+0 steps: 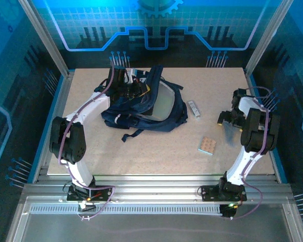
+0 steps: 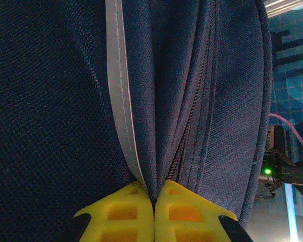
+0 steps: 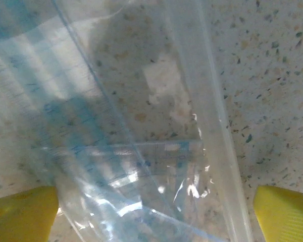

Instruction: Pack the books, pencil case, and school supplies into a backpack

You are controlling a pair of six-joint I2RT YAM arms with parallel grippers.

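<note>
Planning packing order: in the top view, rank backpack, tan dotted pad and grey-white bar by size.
1. backpack, by far.
2. tan dotted pad.
3. grey-white bar: similar length to the pad, but much narrower.

1. Table (image 1: pixel 141 156) in front of me: speckled beige top.
2. Navy backpack (image 1: pixel 141 108) slumped at the far side, left of middle.
3. Grey-white bar (image 1: pixel 194 108) just right of it; tan dotted pad (image 1: pixel 207 145) nearer me.
4. Clear plastic thing (image 3: pixel 141 166) lying flat, right side.
</note>
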